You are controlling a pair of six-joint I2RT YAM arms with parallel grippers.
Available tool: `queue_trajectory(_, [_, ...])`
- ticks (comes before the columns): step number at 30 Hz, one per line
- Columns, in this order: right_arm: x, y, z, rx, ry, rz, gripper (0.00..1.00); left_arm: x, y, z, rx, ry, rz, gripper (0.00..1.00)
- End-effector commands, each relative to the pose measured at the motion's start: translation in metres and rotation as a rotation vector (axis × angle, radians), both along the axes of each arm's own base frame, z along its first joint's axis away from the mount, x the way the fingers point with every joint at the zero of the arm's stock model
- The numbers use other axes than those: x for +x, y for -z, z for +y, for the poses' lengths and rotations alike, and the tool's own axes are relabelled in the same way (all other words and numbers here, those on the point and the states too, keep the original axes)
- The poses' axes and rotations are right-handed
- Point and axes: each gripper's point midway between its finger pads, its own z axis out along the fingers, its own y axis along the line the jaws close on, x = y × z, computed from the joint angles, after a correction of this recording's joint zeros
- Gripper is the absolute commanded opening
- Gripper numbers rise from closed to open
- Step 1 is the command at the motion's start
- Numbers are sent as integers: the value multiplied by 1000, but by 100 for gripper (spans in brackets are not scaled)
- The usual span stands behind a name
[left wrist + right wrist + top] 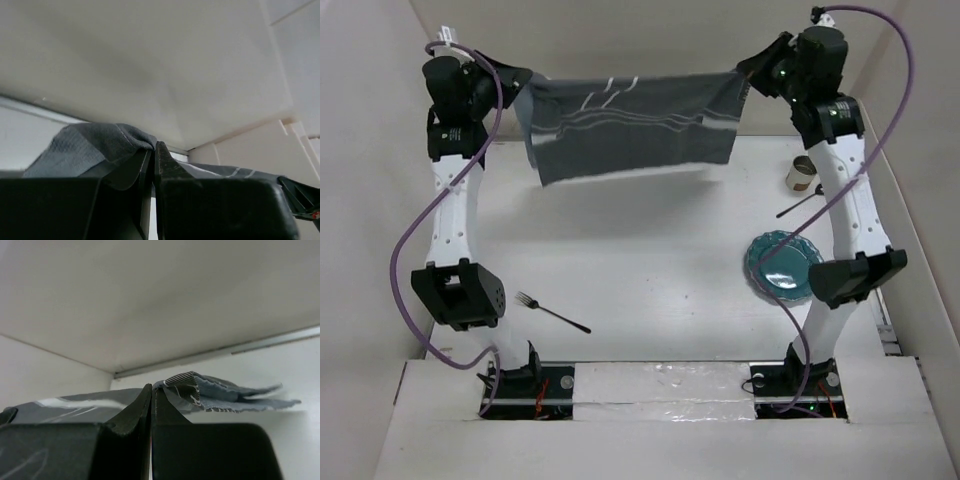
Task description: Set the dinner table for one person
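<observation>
A dark grey cloth with pale stripes (pixel 630 125) hangs stretched in the air above the far part of the white dinner table (pixel 640 250). My left gripper (pixel 523 85) is shut on its left corner, and the cloth (pixel 95 145) bunches over the closed tips (pixel 153 145). My right gripper (pixel 745 80) is shut on the right corner; there the cloth (pixel 220 392) folds beside the closed tips (pixel 151 389). A teal plate (pixel 780 265) lies at the right. A dark fork (pixel 552 312) lies near the front left.
A small brown and white cup (pixel 802 173) stands at the far right, with a dark utensil (pixel 800 206) lying just in front of it. Pale walls close in the table at the back and both sides.
</observation>
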Motion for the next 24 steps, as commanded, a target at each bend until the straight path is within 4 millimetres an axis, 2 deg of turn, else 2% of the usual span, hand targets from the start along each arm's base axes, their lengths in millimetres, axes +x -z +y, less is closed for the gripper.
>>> queue_trajectory(1, [-36, -50, -10, 30, -27, -133, 0, -22, -56, -9, 23, 48, -169, 0])
queue_trajectory(2, [-37, -41, -9, 25, -33, -121, 0, -28, -53, -10, 36, 48, -171, 0])
queue_trajectory(3, [-37, -26, -9, 17, -38, -95, 0, -25, -12, -8, 60, 49, -99, 0])
queue_trajectory(4, [-39, 18, -8, -2, -45, -9, 0, -27, 7, -7, 69, 47, -71, 0])
queue_trajectory(5, [-41, 31, -6, -1, -60, -3, 0, -36, 12, -10, 80, 58, -85, 0])
queue_trajectory(6, [-43, 53, -5, -6, -68, 32, 0, -38, 68, -2, 71, 57, 16, 0])
queue_trajectory(7, [-45, 67, -5, -10, -73, 35, 0, -44, 89, -4, 84, 75, 40, 0])
queue_trajectory(8, [-53, 114, -6, -23, -79, 120, 0, -50, 102, 1, 99, 68, 45, 0])
queue_trajectory(9, [-58, 132, -6, -26, -80, 143, 0, -58, 150, 3, 109, 61, 138, 0])
queue_trajectory(10, [-60, 154, -6, -27, -84, 173, 0, -63, 171, 7, 149, 50, 173, 0])
queue_trajectory(11, [-66, 196, -5, -31, -91, 241, 0, -67, 190, 12, 172, 24, 207, 0])
queue_trajectory(12, [-68, 216, -6, -35, -87, 280, 0, -72, 207, 13, 183, 25, 238, 4])
queue_trajectory(13, [-71, 238, -7, -39, -79, 327, 0, -81, 239, 13, 183, 28, 306, 11])
queue_trajectory(14, [-73, 272, -9, -37, -62, 396, 0, -88, 274, 14, 194, 36, 384, 22])
queue_trajectory(15, [-75, 290, -10, -43, -61, 435, 0, -90, 279, 14, 193, 37, 395, 24])
queue_trajectory(17, [-79, 320, -12, -57, -49, 518, 0, -97, 307, 17, 200, 35, 481, 28])
queue_trajectory(18, [-82, 342, -12, -62, -51, 573, 0, -100, 314, 17, 203, 36, 505, 31])
queue_trajectory(20, [-86, 358, -10, -59, -60, 618, 0, -108, 317, 21, 211, 13, 543, 35])
queue_trajectory(21, [-87, 363, -10, -60, -59, 633, 0, -112, 318, 23, 217, -3, 551, 43])
queue_trajectory(24, [-94, 371, -16, -69, -28, 651, 0, -123, 311, 35, 248, -80, 566, 56])
